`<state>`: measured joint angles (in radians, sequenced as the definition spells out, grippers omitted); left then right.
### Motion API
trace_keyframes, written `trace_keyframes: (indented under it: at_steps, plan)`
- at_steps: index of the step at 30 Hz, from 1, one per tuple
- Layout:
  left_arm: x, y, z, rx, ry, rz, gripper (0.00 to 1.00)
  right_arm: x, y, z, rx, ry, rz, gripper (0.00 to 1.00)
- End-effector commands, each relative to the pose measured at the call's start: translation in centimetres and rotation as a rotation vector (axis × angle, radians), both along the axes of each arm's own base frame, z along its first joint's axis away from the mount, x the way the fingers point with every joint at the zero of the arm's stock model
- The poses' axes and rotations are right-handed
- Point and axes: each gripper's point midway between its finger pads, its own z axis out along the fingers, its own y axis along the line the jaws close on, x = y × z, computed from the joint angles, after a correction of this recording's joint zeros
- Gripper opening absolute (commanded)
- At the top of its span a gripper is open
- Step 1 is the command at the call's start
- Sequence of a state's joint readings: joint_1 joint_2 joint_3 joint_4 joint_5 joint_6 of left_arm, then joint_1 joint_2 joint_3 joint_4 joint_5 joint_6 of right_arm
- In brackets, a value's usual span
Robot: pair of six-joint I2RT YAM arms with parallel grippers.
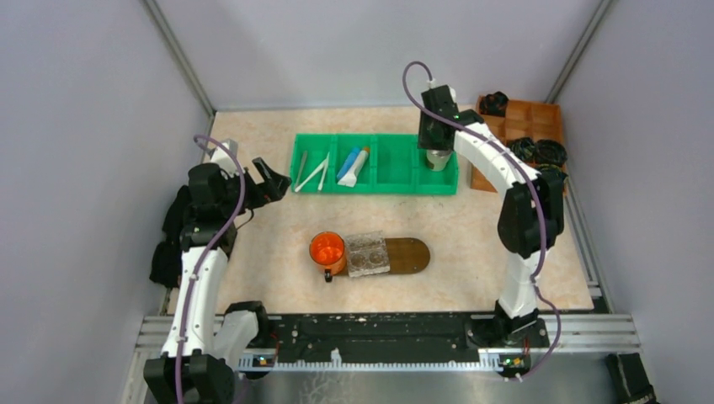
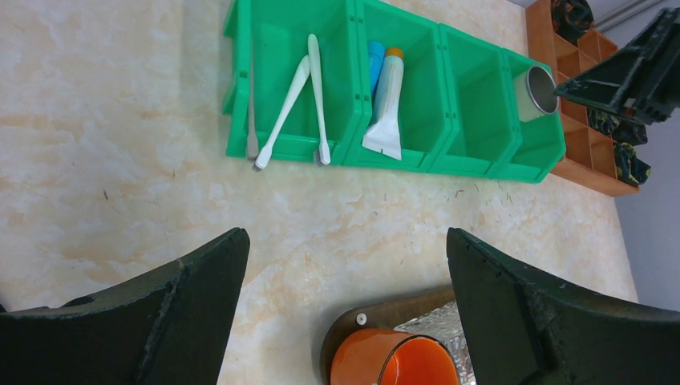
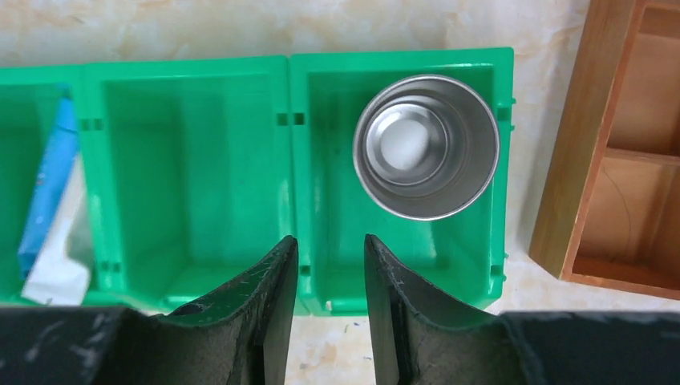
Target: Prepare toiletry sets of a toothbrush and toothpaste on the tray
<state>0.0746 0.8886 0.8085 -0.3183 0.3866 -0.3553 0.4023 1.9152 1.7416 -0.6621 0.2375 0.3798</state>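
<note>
Bright, even light falls from above, leaving only faint, short shadows on the worktop (image 1: 269, 244). A white glare spot sits in the bottom of the steel cup (image 3: 425, 148). The left tool (image 2: 346, 234) is dark with little surface detail. The overhead view is grainier than the wrist views.

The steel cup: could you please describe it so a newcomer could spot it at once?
Look at the long green bin at the table's far side. The steel cup stands upright in its end compartment, next to the orange-brown wooden box. It is the only shiny round metal thing there; its neighbours hold toothbrushes, tubes or nothing.
</note>
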Motion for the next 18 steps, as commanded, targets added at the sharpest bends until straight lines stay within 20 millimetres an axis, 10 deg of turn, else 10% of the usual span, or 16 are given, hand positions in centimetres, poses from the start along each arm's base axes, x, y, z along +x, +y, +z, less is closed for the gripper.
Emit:
trace_keyframes:
  at_steps: [1, 18]
  plan:
    - [-0.2, -0.1, 0.4, -0.003, -0.011, -0.011, 0.99, 0.3, -1.4, -1.4, -0.012, 0.049, -0.028, 0.37]
    - [0.0, -0.2, -0.9, -0.004, 0.010, -0.018, 0.99, 0.1, -5.5, -3.2, -0.057, 0.061, -0.176, 0.41]
